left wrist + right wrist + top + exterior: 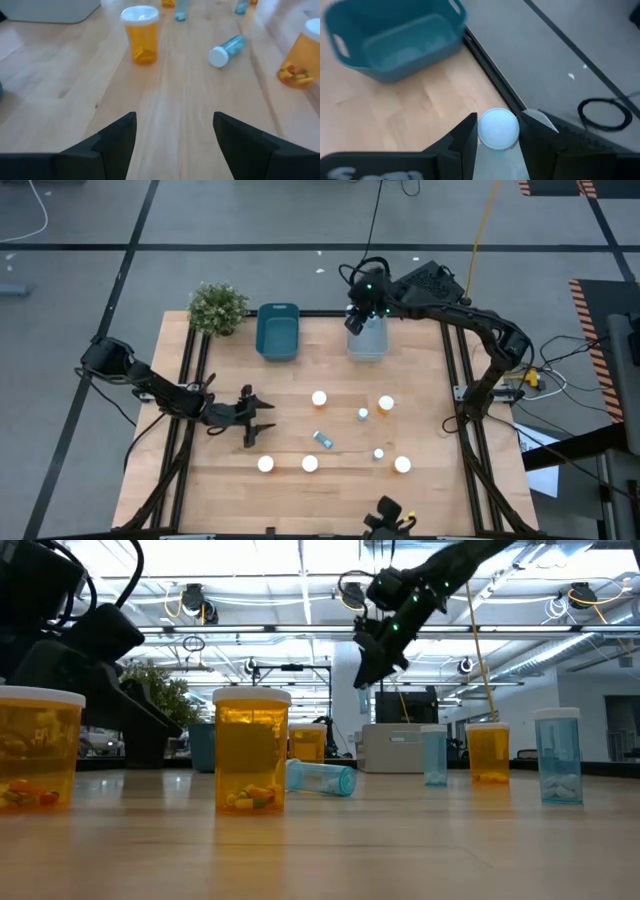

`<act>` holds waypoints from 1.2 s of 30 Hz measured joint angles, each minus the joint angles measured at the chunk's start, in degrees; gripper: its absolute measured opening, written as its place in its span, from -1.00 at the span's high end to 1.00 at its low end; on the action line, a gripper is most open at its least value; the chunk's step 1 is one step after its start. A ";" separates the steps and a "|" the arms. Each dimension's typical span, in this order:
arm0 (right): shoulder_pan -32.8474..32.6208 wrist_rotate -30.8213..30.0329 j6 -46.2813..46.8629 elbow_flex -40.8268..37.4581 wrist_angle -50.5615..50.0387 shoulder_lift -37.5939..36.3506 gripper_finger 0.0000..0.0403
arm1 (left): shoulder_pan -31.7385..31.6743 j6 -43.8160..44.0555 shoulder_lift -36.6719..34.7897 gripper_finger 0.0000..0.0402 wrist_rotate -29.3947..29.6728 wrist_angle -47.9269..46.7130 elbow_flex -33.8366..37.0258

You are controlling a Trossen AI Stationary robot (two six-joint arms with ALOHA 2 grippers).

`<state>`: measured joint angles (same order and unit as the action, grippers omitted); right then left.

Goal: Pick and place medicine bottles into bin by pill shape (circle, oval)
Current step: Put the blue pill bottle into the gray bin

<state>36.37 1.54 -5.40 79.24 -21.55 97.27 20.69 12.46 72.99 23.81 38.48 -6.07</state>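
My right gripper (362,315) hangs high at the far side of the table, over the pale white bin (367,342), shut on a small pale blue medicine bottle (498,131) with a white cap. My left gripper (266,418) stands open just above the table at the left, with nothing between its fingers (120,135). On the wood stand several amber bottles (319,398) (386,403) (265,464) and two small teal ones (363,414) (378,453). Another teal bottle (322,439) lies on its side. The teal bin (278,332) sits left of the white one. My right gripper pinches the small bottle between its two fingers (468,134), on the two sides just under the white cap (498,125). The fingers slant down from above. The bottle is lifted clear, cap end back toward the wrist camera, and its pale body (499,162) points away from it, hidden behind the cap.
A potted plant (217,307) stands at the far left corner beside the teal bin. Black frame rails (452,370) run along the table's edges. In the left wrist view an amber bottle (141,35) and the lying teal bottle (227,49) are ahead of the open fingers.
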 joint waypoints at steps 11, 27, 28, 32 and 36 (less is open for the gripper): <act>2.02 0.02 1.72 -11.64 12.99 0.00 0.40 | 0.43 -0.23 0.00 -0.34 -0.26 0.46 0.00; 3.72 0.16 4.58 -23.95 28.79 1.22 0.40 | 0.42 -0.30 0.00 -0.34 -0.33 1.31 0.00; 3.72 0.20 4.61 -24.01 29.22 1.70 0.40 | 0.41 -0.30 -0.01 -0.34 -0.33 1.59 0.00; 3.72 0.22 4.73 -24.01 30.34 3.39 0.40 | 0.41 -0.43 0.00 -0.34 -0.33 2.20 0.00; 3.72 0.24 4.76 -23.99 30.37 3.61 0.40 | 0.39 -0.78 -0.02 -0.34 -0.33 2.16 0.00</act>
<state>40.10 1.78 -0.64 55.24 8.83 100.89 21.08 11.68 72.97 23.48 40.64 -6.07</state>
